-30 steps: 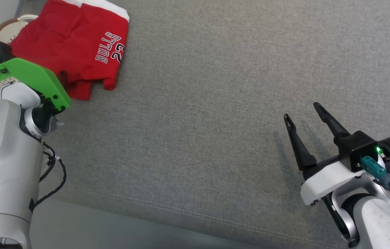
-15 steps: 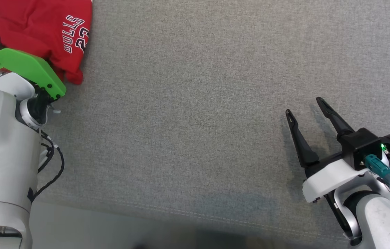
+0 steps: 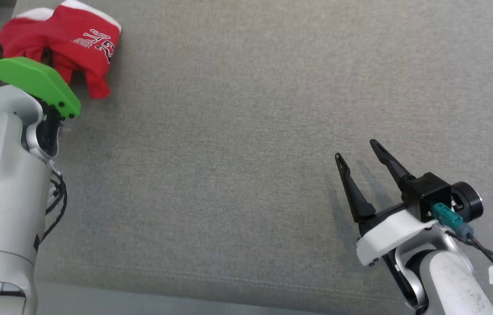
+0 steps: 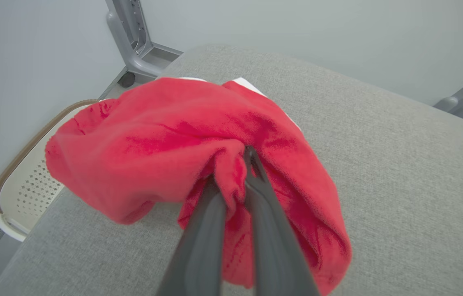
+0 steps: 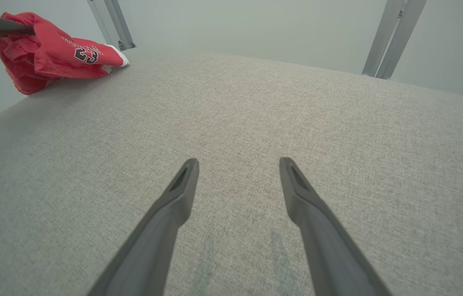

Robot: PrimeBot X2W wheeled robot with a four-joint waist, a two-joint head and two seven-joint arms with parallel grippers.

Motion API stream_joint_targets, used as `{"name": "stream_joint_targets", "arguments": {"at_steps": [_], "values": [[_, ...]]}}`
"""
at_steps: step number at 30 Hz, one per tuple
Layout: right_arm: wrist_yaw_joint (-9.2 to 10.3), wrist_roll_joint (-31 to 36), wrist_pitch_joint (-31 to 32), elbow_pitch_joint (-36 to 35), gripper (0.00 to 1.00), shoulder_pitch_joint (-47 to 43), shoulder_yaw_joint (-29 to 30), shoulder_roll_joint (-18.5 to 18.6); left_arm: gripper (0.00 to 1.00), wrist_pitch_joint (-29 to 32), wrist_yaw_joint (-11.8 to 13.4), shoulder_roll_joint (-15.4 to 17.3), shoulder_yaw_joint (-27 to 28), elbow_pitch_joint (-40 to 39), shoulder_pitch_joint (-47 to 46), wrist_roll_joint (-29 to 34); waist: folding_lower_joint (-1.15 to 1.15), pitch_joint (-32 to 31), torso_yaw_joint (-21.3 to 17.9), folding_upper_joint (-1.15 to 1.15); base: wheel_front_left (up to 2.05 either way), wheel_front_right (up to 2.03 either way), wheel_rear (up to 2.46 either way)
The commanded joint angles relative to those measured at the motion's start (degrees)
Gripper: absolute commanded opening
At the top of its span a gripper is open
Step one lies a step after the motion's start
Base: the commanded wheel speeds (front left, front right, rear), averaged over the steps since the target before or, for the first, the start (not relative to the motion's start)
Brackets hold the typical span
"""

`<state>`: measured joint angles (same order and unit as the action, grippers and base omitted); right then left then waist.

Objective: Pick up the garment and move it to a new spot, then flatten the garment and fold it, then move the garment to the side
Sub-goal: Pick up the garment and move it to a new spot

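Left gripper [image 4: 237, 164] pinching the red garment [image 4: 153, 139] at the far left corner of the grey padded surface [image 3: 246, 131].
The left arm reaches forward, its fingers pressed together on a bunched fold of cloth (one end raised, the white-trimmed end resting on the surface). The right gripper [image 3: 355, 148] is poised at the near right, fingers spread, well apart from the garment.

Head view: garment [image 3: 75, 43] bunched at upper left of the frame, on the table [image 3: 246, 131] near its left edge. Right gripper [image 3: 355, 148] at lower right over bare table, well apart from the garment.

Left wrist view: left gripper [image 4: 233, 164] at centre, a garment fold between its fingers. Basket [image 4: 26, 189] at left, beyond the table edge.
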<state>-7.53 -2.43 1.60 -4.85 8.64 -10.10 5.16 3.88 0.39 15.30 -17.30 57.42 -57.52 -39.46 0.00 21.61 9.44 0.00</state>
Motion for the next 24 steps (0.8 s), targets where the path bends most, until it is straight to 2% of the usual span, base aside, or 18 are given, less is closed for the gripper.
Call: {"name": "stream_joint_targets", "arguments": {"at_steps": [1, 6, 10, 15, 18, 24], "values": [[0.09, -0.4, -0.9, 0.9, 1.00, 0.1, 0.1, -0.3, 0.00, -0.7, -0.5, 0.0, -0.8, -0.8, -1.4, 0.8, 0.00, -4.9, -4.5, 0.00, 0.00, 0.00, 0.00], [0.09, -1.0, -2.8, 3.8, 1.00, -1.8, 1.0, -1.4, 0.00, -2.0, -1.3, -1.9, -2.5, -2.9, -2.3, 1.7, 0.00, -9.0, -7.7, 0.00, 0.00, 0.00, 0.00], [0.09, -1.5, -4.0, 5.2, 1.00, -2.7, 1.8, -1.8, 0.00, -1.3, -2.1, -4.7, -3.9, -4.7, -2.0, 1.7, 0.00, -11.4, -9.5, 0.00, 0.00, 0.00, 0.00], [0.09, -2.1, -4.9, 6.4, 1.00, -3.1, 1.6, -2.1, 0.00, -0.2, -1.6, -8.3, -5.3, -5.7, 0.8, 1.0, 0.00, -14.0, -11.3, 0.00, 0.00, 0.00, 0.00], [0.09, -2.3, -5.3, 7.0, 1.00, -3.4, 1.7, -2.2, 0.00, 0.6, -2.0, -10.2, -6.9, -6.5, 3.0, 0.7, 0.00, -15.1, -12.1, 0.00, 0.00, 0.00, 0.00], [0.09, -3.3, -5.8, 7.3, 1.00, -3.6, 1.6, -2.2, 0.00, 1.4, -2.3, -12.2, -11.3, -9.5, 9.4, -1.2, 0.00, -15.9, -13.2, 0.00, 0.00, 0.00, 0.00]]}}
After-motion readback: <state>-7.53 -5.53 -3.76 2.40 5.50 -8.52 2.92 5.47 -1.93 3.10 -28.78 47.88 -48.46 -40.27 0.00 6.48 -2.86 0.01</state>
